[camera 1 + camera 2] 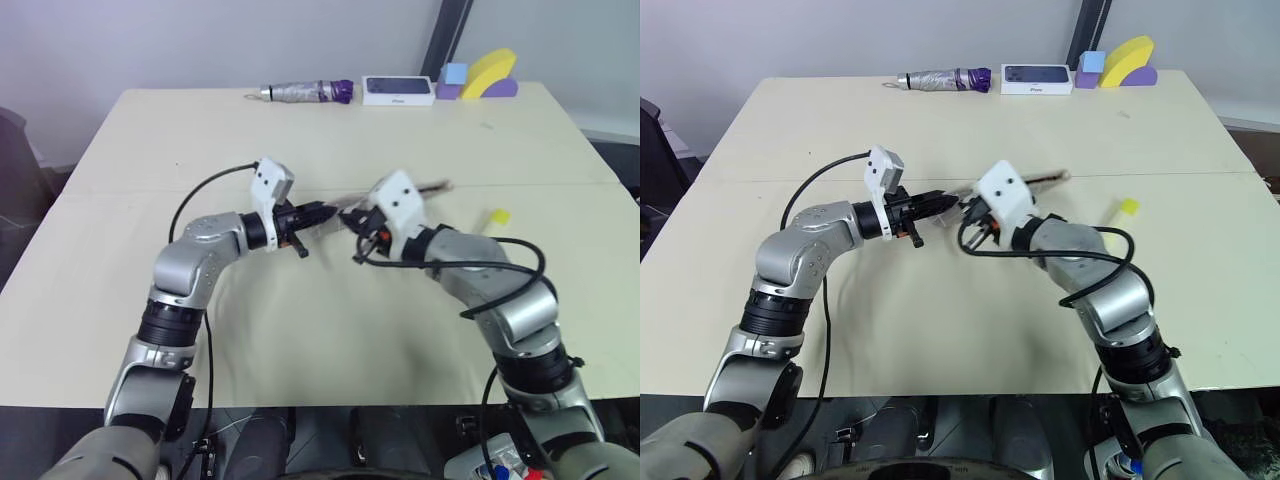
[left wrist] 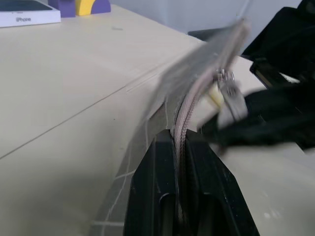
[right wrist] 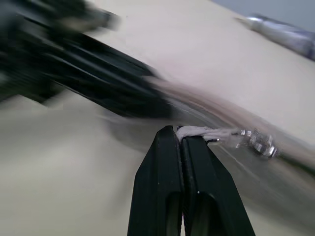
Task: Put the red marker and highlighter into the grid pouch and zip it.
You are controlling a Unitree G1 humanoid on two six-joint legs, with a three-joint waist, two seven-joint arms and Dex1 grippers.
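The grid pouch (image 2: 197, 78) hangs in the air over the middle of the table, a grey fabric edge with a zipper running along it. My left gripper (image 2: 177, 142) is shut on the pouch's near end, the zipper line passing between its fingers. My right gripper (image 3: 178, 131) faces it from the right, shut on the white cord of the zipper pull (image 3: 256, 140). Both grippers meet tip to tip in the head views, left gripper (image 1: 322, 212) and right gripper (image 1: 350, 220). The highlighter (image 1: 499, 216) lies on the table to the right. The red marker is out of view.
Along the table's far edge lie a folded umbrella (image 1: 305, 92), a white phone box (image 1: 398, 90), and a yellow arch block (image 1: 488, 72) with a blue block (image 1: 453, 74) beside it. A seam (image 1: 560, 185) runs across the table.
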